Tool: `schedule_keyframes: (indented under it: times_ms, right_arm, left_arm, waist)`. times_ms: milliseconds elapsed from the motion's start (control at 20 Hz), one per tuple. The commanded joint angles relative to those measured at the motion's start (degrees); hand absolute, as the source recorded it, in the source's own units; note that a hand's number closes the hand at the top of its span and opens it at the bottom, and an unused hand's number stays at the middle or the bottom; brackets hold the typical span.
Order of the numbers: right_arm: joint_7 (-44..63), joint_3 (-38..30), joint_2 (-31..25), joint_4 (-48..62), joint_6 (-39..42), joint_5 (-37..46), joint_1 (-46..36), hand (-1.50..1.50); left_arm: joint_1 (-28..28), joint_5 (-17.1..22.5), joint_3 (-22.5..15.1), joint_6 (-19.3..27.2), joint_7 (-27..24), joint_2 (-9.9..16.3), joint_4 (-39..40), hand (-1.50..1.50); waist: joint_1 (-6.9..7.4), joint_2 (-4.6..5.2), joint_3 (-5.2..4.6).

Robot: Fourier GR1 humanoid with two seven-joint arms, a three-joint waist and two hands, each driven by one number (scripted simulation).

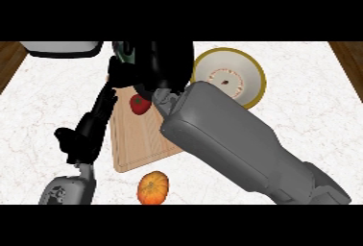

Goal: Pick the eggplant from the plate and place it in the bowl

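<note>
Head view, single moment.

Surface (297, 72): white marbled top, wood flooring visible at both upper corners.

Right forearm (241, 144): grey, runs from the lower right diagonally up to the top centre. Right robot hand (166, 60): black, sits at the top centre, just left of the plate. It reads as one dark mass; cannot tell whether its fingers are spread, closed, or holding anything.

Left robot hand (96, 122): black, at the left, rising from a grey wrist at the lower left edge. Fingers extended upward and relaxed, spread rather than curled, holding nothing. It stands beside the left edge of the cutting board.

Plate (230, 77): round, cream with a yellow rim, top centre-right, its lower left part covered by the right forearm. A small dark spot shows near its middle.

Eggplant: not identifiable anywhere; if present, it is hidden by the right robot hand. Bowl (122, 50): only a dark green sliver shows at the left of the right robot hand.

Cutting board (138, 139): pale wood, centre, partly under the forearm. Red tomato (139, 104) lies on its upper part. Orange pumpkin (153, 187) lies on the surface just below the board. White object (60, 48) at the top left edge, cut off.
</note>
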Motion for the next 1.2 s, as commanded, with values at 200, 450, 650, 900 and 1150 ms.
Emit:
schedule_keyframes:
  times_ms: [200,450,650,900,1150]
  right_arm:
    - [-5.15,-4.08,-4.42,15.36,4.96,2.75,-3.11,1.5]
    - [-10.54,-4.99,-7.22,21.83,4.27,5.09,-0.1,1.5]
    - [-16.92,-9.97,-6.63,31.39,-0.79,4.43,-0.98,1.5]
    - [-20.84,-10.35,-6.73,37.28,-4.6,7.18,2.93,1.5]
    - [-30.6,-15.4,-10.55,43.07,-4.7,2.91,4.71,1.5]
  left_arm:
    - [-0.37,-0.12,0.06,-0.46,-1.06,0.0,0.98,0.0]
    - [1.13,0.05,0.02,-0.06,-1.54,-0.64,-0.31,0.0]
    - [-1.05,-1.15,-0.74,0.55,-1.65,-1.58,2.59,0.0]
    - [-0.82,0.31,0.02,-0.97,0.48,-0.47,0.2,0.0]
    - [-0.32,-0.57,-0.43,-0.31,-0.73,-1.01,0.55,0.0]
  waist:
    - [0.2,0.38,0.0]
    - [0.08,0.26,0.02]
    - [0.43,0.51,0.03]
    - [0.46,0.45,0.05]
    - [0.77,0.68,0.08]
